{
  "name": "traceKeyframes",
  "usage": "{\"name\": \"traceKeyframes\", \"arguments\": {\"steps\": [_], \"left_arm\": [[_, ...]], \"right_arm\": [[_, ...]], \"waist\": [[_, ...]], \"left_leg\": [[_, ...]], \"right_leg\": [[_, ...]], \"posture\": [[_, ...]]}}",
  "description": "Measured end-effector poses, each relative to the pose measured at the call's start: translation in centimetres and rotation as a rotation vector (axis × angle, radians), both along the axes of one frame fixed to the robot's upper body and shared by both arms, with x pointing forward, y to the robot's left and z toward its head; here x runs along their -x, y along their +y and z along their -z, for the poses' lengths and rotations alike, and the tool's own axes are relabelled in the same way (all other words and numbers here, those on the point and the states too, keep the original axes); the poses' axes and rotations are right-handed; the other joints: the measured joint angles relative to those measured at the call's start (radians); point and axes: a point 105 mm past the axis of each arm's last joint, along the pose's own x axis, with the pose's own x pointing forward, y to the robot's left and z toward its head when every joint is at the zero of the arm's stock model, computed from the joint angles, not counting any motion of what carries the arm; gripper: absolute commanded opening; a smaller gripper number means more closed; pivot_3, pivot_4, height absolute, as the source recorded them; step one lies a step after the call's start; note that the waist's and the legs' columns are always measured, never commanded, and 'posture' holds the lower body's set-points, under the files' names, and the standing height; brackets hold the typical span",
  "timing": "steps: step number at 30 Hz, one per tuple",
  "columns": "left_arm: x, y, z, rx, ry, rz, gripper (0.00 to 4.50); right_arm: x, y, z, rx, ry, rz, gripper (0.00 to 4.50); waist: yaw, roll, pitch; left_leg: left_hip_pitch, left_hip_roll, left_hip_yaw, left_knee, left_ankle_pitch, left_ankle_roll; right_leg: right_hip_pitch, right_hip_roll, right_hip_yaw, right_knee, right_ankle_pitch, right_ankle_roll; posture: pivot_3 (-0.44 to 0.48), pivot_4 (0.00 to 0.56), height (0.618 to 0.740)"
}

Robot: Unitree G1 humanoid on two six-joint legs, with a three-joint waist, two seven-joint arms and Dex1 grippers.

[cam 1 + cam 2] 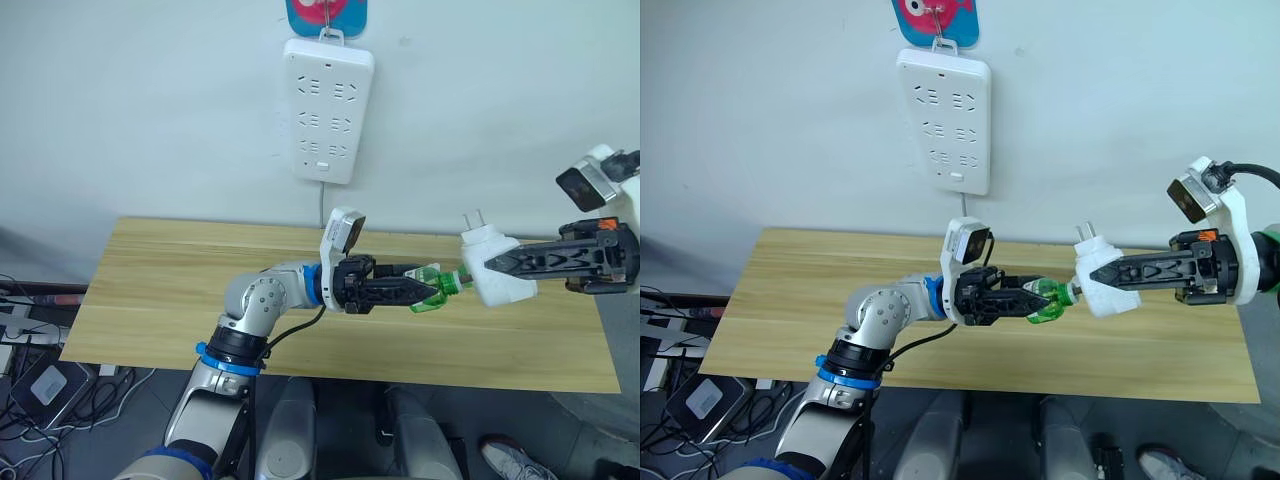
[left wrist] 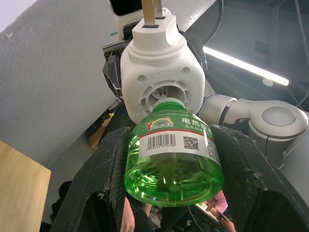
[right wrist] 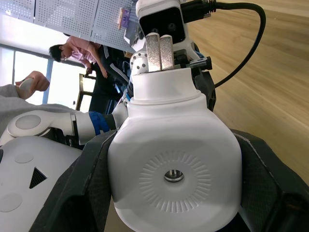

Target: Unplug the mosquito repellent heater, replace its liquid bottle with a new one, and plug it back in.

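A: Above the desk [image 1: 150, 300], below the wall power strip [image 1: 328, 110]?
B: The heater [image 1: 492, 265] is clamped in the right jaws [image 1: 487, 263]. The left wrist view shows its socket meeting the green bottle [image 2: 174, 162], gripped by the left jaws [image 1: 425, 292]. The right wrist view shows its vent.

So the count: one mosquito repellent heater [image 1: 492, 268], one green liquid bottle [image 1: 436, 291], one white power strip [image 1: 327, 108] (hung on the wall), one wooden table [image 1: 200, 290], two grippers, left [image 1: 424, 291] and right [image 1: 481, 266].
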Motion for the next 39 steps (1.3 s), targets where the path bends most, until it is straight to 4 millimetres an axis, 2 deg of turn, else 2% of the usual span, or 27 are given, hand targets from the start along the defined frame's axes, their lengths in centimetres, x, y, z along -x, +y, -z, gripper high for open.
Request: {"name": "traceKeyframes", "arguments": {"steps": [24, 29, 39], "left_arm": [[-0.4, -0.19, 0.17, -0.007, 0.015, -0.02, 2.25], [-0.73, -0.64, -0.51, -0.007, 0.019, -0.018, 2.25], [-0.79, -0.53, -0.41, -0.011, 0.024, -0.02, 2.25]], "right_arm": [[-0.24, -0.06, 0.09, -0.014, 0.01, 0.006, 3.03], [-0.11, -0.11, 0.23, -0.004, 0.001, 0.013, 3.03], [-0.27, 0.02, 0.45, -0.006, -0.007, 0.02, 3.03]], "waist": [[0.0, 0.0, 0.0], [0.001, 0.0, 0.0], [0.0, 0.0, -0.001]], "left_leg": [[0.0, 0.0, 0.0, 0.001, 0.0, 0.0], [0.0, 0.0, 0.0, 0.001, 0.0, 0.0], [0.001, 0.0, 0.0, 0.002, 0.0, 0.0]], "right_leg": [[0.0, 0.0, 0.0, 0.001, 0.001, 0.0], [0.001, 0.0, 0.0, 0.001, 0.001, 0.001], [0.001, 0.0, 0.0, 0.002, 0.002, 0.0]], "posture": [[0.223, 0.274, 0.74], [0.223, 0.274, 0.74], [0.223, 0.269, 0.74]]}}
